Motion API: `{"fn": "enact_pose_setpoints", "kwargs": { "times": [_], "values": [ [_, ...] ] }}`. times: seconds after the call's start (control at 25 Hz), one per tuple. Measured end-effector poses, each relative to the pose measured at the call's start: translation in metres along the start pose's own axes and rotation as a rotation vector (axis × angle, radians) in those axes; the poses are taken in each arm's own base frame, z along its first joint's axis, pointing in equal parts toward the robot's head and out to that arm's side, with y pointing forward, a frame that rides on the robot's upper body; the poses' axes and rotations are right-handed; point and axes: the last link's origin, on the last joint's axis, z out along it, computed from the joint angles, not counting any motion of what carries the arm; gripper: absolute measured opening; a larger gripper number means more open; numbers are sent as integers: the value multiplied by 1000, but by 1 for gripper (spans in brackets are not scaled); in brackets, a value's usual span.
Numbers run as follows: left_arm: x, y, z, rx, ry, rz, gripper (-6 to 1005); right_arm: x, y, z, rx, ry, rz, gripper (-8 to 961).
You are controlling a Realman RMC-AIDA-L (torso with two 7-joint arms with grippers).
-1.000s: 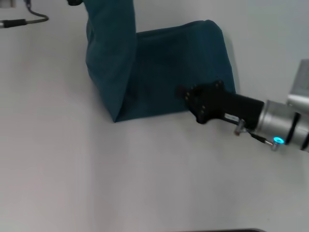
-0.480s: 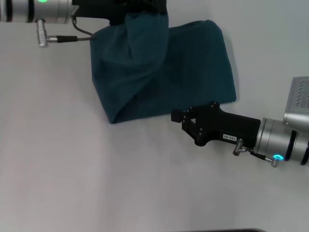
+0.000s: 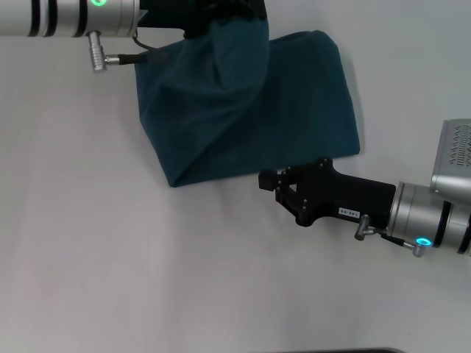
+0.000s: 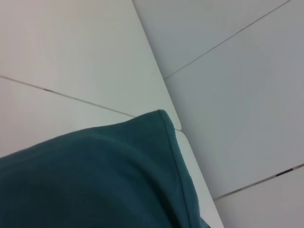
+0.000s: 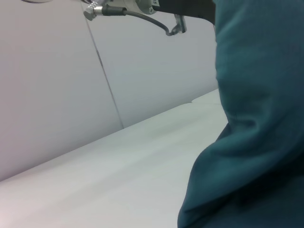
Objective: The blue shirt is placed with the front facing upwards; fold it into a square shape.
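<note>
Teal blue shirt (image 3: 250, 110) hem near right tool (image 3: 274, 185)

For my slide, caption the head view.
Left gripper lifts a shirt fold; right gripper waits beside it.

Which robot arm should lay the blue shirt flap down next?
Probably the left: its hand already holds the lifted fold of the blue shirt. The right hand sits off the cloth's near edge.

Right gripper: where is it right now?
Head view: right gripper sits on the table's right side, just off the near edge of the blue shirt.
</note>
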Motion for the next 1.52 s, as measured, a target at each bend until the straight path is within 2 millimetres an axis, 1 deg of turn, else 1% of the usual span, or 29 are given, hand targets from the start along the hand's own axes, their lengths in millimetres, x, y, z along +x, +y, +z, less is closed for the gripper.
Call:
{"fn": "enact_pose_setpoints", "kwargs": {
  "times": [0.24, 0.52, 0.6, 0.8, 0.88, 1.04, 1.12, 1.16, 1.2, 1.36, 1.44, 1.52],
  "values": [
    [0, 7, 10, -6, -24, 17, 38, 0, 0, 0, -1, 1, 0, 111],
    [2, 12, 14, -25, -17, 14, 44, 1, -1, -1, 7, 2, 2, 121],
    [2, 16, 18, -53, -19, 3, 46, 1, -1, -1, 9, 3, 2, 124],
    [-3, 32, 32, -102, -90, 21, 50, 1, -2, -2, 14, 5, 7, 131],
    [-1, 32, 31, -106, -76, 13, 140, 1, -3, -2, 16, 5, 13, 134],
    [6, 25, 18, -131, 0, -26, 310, 2, -3, -3, 19, 8, 20, 140],
    [9, 21, 6, -145, 39, -33, 377, 3, -3, -4, 21, 9, 25, 143],
    [12, 16, -6, -153, 74, -39, 411, 3, -3, -4, 22, 10, 30, 145],
    [12, 16, -6, -153, 74, -39, 444, 3, -3, -4, 22, 10, 30, 146],
    [17, -3, -42, -162, 147, -78, 550, -1, -7, -7, 18, 7, 86, 152],
    [17, -15, -60, -169, 190, -110, 598, -8, -9, -11, -4, -10, 151, 155],
    [14, -27, -77, -168, 240, -138, 646, -21, -15, -20, -36, -32, 239, 158]
  ]
}}
